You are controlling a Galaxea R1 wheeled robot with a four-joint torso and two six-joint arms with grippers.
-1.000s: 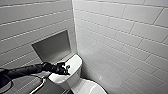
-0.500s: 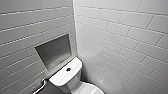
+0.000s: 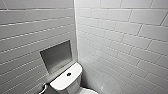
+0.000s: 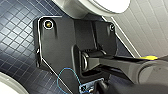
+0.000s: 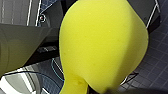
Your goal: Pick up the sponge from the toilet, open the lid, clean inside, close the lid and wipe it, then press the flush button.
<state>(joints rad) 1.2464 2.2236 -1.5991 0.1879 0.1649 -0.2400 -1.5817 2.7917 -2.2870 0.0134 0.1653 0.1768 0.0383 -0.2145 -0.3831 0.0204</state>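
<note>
White brick-pattern tiles cover the two walls that meet in a corner at the upper middle of the head view, and small dark blue tiles (image 4: pixel 17 37) make up the floor in the wrist views. The sponge (image 5: pixel 100 47) sits right in front of the right wrist camera, a bright yellow bulge that narrows to a pinched waist. There the right gripper (image 5: pixel 106 90) meets it as a dark shape, its fingers closed on the sponge and holding it clear of the floor. A small patch of the same yellow shows past a dark arm link in the left wrist view. In the head view, the flush button (image 3: pixel 69 74) is a dark dot in the middle of the white tank top (image 3: pixel 60 82), at the lower middle of the frame. A sliver of the white lid (image 3: pixel 88 91) curves along the bottom edge just beside the tank. A grey recessed niche (image 3: pixel 57 56) is set in the left wall above the tank. The left gripper (image 4: pixel 86 58) hangs over the blue floor beside the white toilet bowl (image 4: pixel 100 7), and I cannot tell whether it is open or closed.
</note>
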